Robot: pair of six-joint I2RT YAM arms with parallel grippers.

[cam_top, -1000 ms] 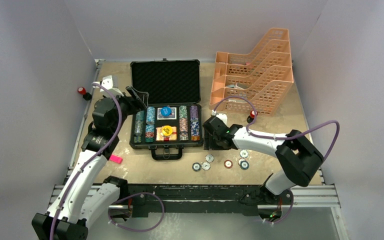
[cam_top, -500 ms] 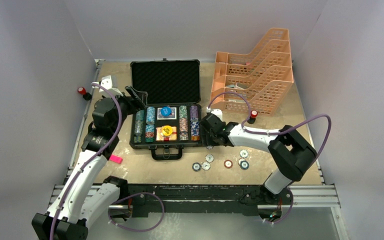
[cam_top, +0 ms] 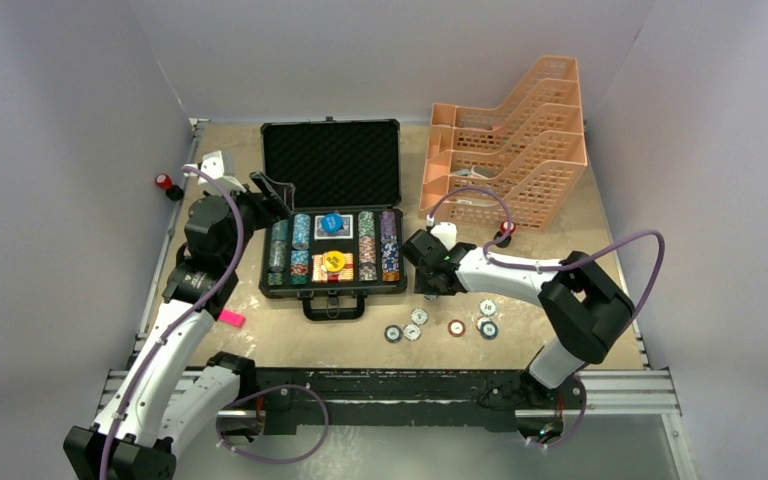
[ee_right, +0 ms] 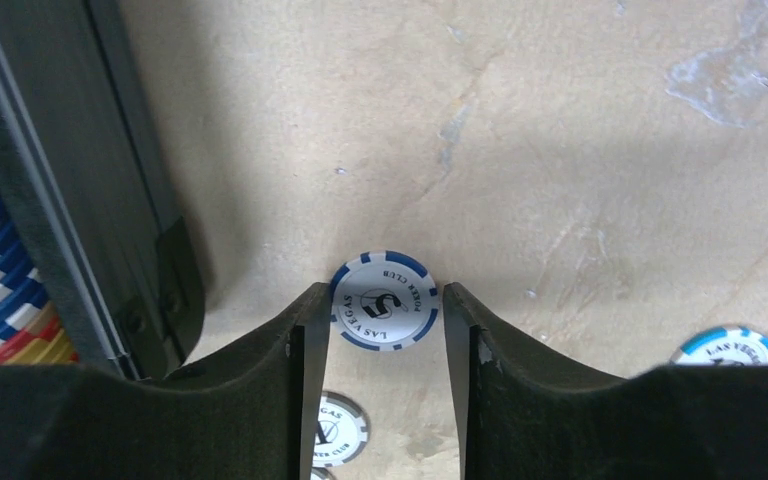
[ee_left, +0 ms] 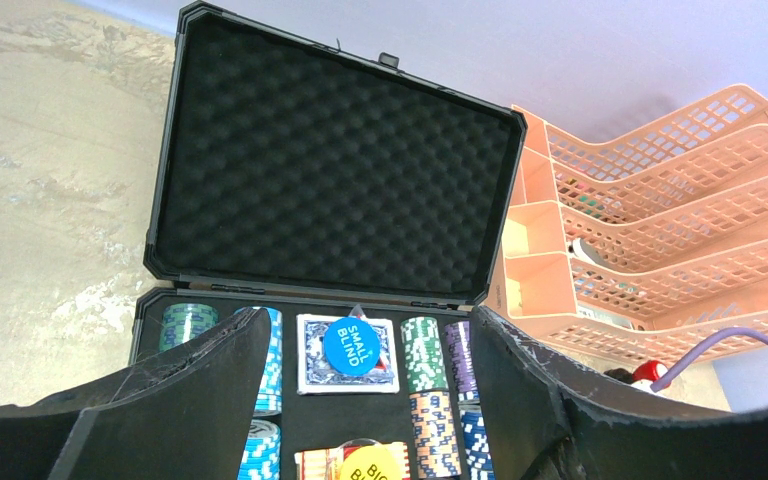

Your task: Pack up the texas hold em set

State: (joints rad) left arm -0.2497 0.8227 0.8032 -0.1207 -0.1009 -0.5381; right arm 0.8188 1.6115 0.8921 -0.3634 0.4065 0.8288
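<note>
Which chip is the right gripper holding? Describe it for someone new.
Find the open black foam-lined briefcase; the right gripper is just beyond its right side. Pinched between its fingers is a white poker chip with blue rim marks; neighbouring chips lie loose on the table.

Left end effector [ee_left: 370, 320] spread wide; right end effector [ee_right: 384, 293] clamped on poker chip [ee_right: 384, 310]

Bright, diffuse light from above fills every view evenly. Shadows on the tabletop [cam_top: 280, 335] are soft, deepest beside the briefcase [cam_top: 331, 165] toward the tabletop's right edge. Focus is sharp; the wrist views bend lines slightly.
</note>
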